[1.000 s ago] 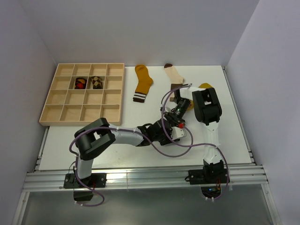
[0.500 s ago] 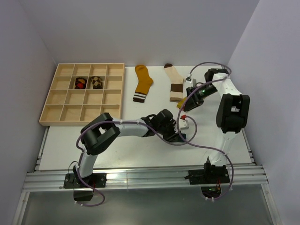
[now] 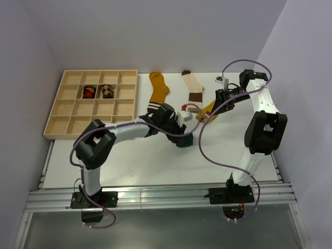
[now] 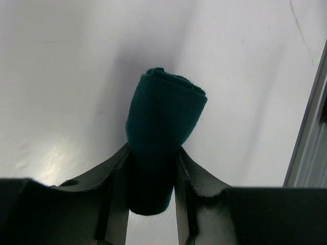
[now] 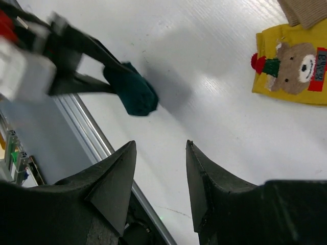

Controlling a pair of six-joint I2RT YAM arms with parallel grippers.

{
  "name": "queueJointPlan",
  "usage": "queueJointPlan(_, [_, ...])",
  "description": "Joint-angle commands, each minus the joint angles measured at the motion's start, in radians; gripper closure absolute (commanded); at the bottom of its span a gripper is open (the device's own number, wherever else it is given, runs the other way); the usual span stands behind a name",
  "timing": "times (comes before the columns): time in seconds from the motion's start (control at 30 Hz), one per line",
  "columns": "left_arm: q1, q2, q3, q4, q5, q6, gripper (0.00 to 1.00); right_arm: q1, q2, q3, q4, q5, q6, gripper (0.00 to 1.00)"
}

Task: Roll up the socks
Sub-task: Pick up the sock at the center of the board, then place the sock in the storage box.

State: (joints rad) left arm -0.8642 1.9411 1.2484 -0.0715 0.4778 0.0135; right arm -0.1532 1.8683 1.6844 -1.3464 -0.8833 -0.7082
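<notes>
While rolled teal sock [image 4: 166,112] sits clamped in left tool [image 4: 153,150], right tool [image 5: 161,144] apart, empty

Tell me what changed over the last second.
The right end effector swung away from the left arm to the far right and hangs open, empty, near the yellow sock. The left arm lifted and drew back, with the left end effector clamped on the teal roll. The mustard sock, cream sock and tray stayed put.
</notes>
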Motion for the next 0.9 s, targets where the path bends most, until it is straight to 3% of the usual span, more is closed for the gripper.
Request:
queueJointPlan(0.0, [0.083, -0.162, 0.013, 0.015, 0.033, -0.087, 1.00, -0.014, -0.052, 0.049, -0.089, -0.026, -0.025, 0.49])
queueJointPlan(0.17, [0.220, -0.300, 0.008, 0.048, -0.033, -0.154, 1.00, -0.017, -0.060, 0.070, -0.092, -0.025, -0.022, 0.49])
queueJointPlan(0.3, [0.323, -0.363, 0.038, 0.047, -0.207, -0.181, 1.00, -0.020, -0.046, 0.103, -0.085, -0.016, -0.002, 0.49])
queueJointPlan(0.47, [0.427, -0.387, 0.095, 0.052, -0.664, -0.172, 1.00, -0.020, -0.029, 0.146, -0.027, 0.023, 0.070, 0.50])
queueJointPlan(0.53, [0.439, -0.346, 0.147, 0.055, -0.808, -0.146, 1.00, -0.020, -0.031, 0.147, 0.012, 0.038, 0.093, 0.50])
queueJointPlan(0.57, [0.439, -0.328, 0.163, 0.064, -0.955, -0.132, 1.00, -0.020, -0.029, 0.149, 0.019, 0.050, 0.108, 0.50])
queueJointPlan(0.67, [0.441, -0.223, 0.242, 0.090, -1.156, -0.107, 1.00, -0.019, -0.023, 0.156, 0.026, 0.058, 0.113, 0.50])
queueJointPlan(0.87, [0.444, 0.099, 0.544, 0.030, -1.379, -0.044, 1.00, -0.019, -0.021, 0.155, 0.029, 0.073, 0.116, 0.50])
